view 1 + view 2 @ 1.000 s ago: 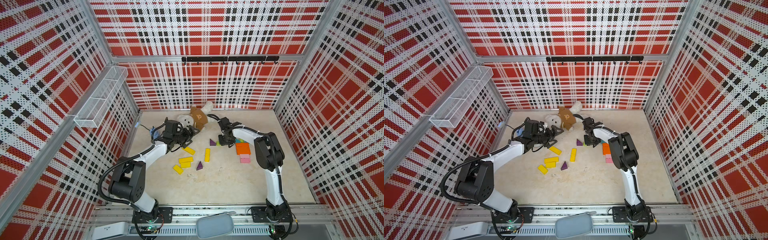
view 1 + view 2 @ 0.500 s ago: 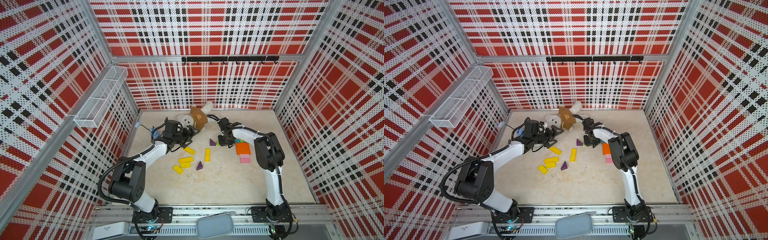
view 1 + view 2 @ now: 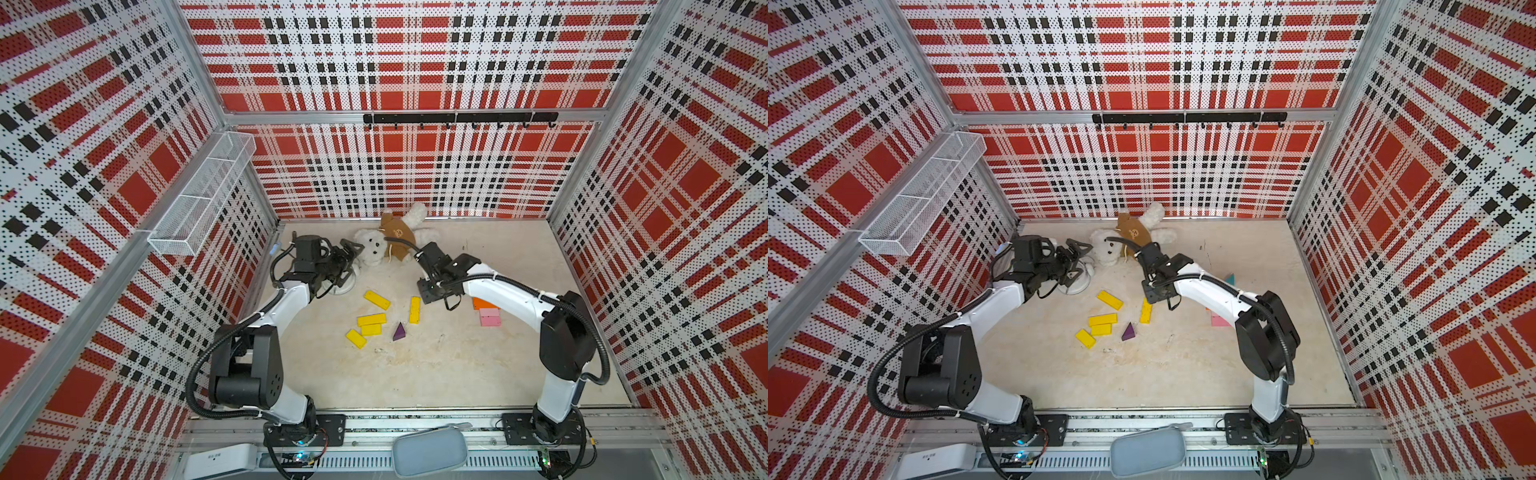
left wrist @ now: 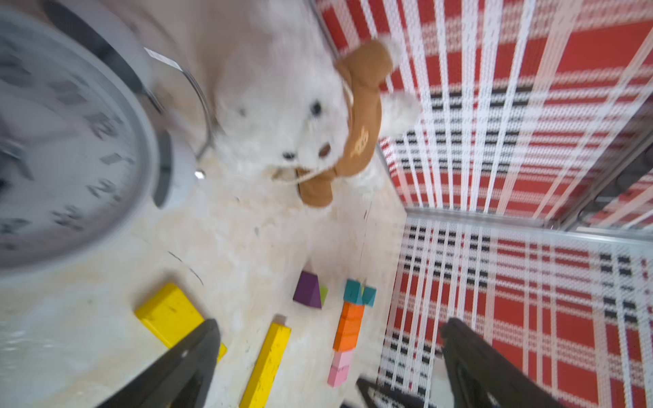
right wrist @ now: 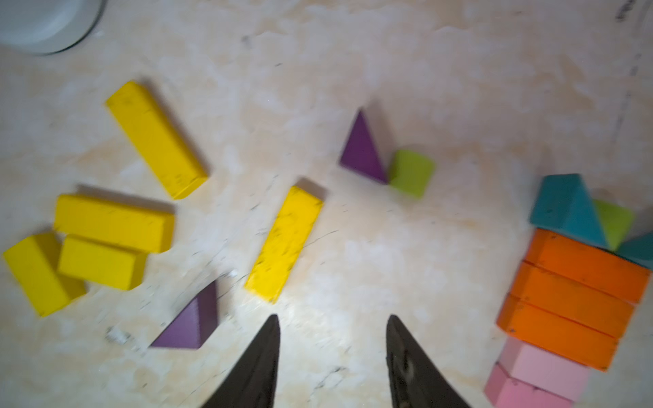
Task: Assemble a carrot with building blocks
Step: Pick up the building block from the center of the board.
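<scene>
The right tool [image 5: 333,319] was seen partly spread with nothing pinched, over the surface [image 5: 353,88]. A yellow block [image 5: 284,243] lay just ahead, its long axis slanted toward the tool. The left tool [image 4: 328,325] was spread wide and empty. Orange blocks [image 5: 579,293] were laid side by side in one row, with teal triangles [image 5: 562,208] at one end and pink blocks [image 5: 544,371] at the other.

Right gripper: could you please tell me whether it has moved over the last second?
Yes. In a top view the right gripper has slid toward the nearest yellow block.

Top views bright, evenly lit, sharp — left wrist view smeared with blur.
</scene>
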Controlling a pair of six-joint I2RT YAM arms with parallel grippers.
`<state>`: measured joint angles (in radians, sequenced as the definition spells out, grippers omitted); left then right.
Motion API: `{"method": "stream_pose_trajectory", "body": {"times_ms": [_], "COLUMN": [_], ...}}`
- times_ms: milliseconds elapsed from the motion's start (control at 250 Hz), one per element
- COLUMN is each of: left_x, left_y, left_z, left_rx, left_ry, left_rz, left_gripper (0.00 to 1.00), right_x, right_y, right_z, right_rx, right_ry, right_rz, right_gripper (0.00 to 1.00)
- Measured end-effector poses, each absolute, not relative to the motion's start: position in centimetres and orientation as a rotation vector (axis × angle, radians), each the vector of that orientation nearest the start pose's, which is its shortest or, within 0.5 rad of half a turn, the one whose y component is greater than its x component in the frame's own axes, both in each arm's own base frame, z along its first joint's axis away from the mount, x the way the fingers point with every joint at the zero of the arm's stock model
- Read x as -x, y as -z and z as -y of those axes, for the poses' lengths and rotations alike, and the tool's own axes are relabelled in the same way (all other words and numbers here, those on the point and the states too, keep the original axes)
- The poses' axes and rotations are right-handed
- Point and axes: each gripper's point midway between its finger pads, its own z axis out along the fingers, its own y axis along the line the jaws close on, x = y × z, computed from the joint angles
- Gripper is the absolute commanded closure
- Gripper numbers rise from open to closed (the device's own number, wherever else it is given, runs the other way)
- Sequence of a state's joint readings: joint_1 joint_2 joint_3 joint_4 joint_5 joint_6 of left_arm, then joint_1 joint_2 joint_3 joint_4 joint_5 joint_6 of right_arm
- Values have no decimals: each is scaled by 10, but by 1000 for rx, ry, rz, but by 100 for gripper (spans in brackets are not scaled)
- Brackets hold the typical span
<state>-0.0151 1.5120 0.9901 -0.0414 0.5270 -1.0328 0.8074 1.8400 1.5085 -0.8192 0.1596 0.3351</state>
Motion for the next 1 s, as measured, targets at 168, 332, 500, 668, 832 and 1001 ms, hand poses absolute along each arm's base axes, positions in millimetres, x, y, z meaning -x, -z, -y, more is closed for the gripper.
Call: {"method": "stream_pose_trajectory", "body": {"times_ms": [168, 332, 500, 668, 832, 1001], "left_x": [-435, -434, -433, -432, -432, -431], "left_y": [-201, -201, -201, -201, -201, -201], "left_z": [73, 77, 82, 86, 90, 91], "left_rx": [838, 835, 824, 814, 807, 805], "left_ry": [1126, 1131, 1138, 1143, 1147, 1149], "left_rz": [-2075, -2080, -2089, -2096, -2101, -2103], "left_gripper": [1, 1, 0, 1, 0, 1], "right_x": [-265, -242, -239, -239, -244, -253], "right_y": [-107, -88, -66, -44, -40, -43], "right_z": [-353, -370, -371, -371, -370, -378], "right_rx": [864, 1006, 1059, 1072, 1062, 1039], "right_ry": [-181, -231, -229, -191, -154, -147], "right_rz": [-2613, -2633, -2677, -2720, -2722, -2701], "right_gripper": [34, 28, 27, 27, 28, 32]}}
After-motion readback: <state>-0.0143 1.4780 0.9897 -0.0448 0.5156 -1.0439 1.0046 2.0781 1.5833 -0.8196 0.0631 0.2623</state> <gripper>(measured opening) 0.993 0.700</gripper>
